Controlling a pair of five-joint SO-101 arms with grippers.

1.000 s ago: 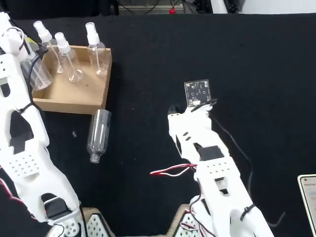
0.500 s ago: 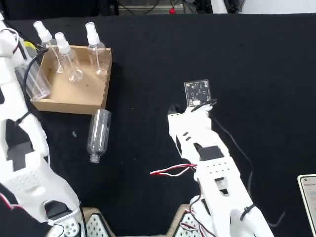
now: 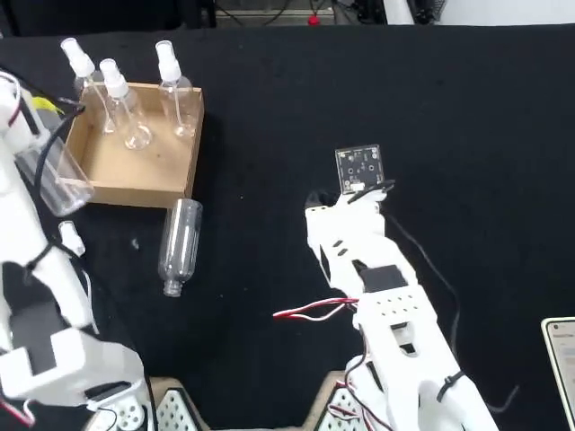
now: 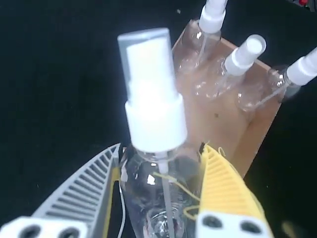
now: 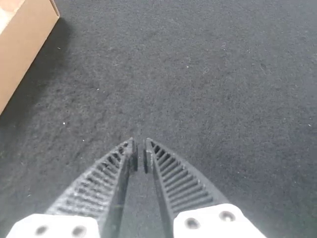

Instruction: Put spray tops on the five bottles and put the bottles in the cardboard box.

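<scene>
Left claw [image 4: 161, 148] is clamped on the neck of the held bottle [image 4: 148, 186]. A white spray top [image 4: 151, 99] is already on it, and the dip tube shows inside the clear body. In the high view the held bottle [image 3: 54, 171] hangs tilted over the left wall of the box [image 3: 193, 144], near its front corner, not set down.

In the box, three bottles [image 3: 135, 117] with tops on stand along the far side, close together. The near half of the box floor is bare cardboard. Just outside the box's near wall, a bare bottle [image 3: 178, 235] lies on its side on the counter [image 3: 467, 108], with no top and its open neck pointing away from the box. A small white piece [image 3: 70, 235] lies beside the left arm. It may be a loose top, but I cannot tell.

Right claw [image 5: 138, 151] is empty, its fingers almost together with a thin slit between them. It sits low over the counter, well apart from the box.

Step in hand, as I judge it: boxing bottle four. The next move calls for bringing it over the bare floor, turning it upright, and lowering it clear of the three standing ones before the claw lets go. After that the bare bottle needs a top, and likely both arms.
</scene>
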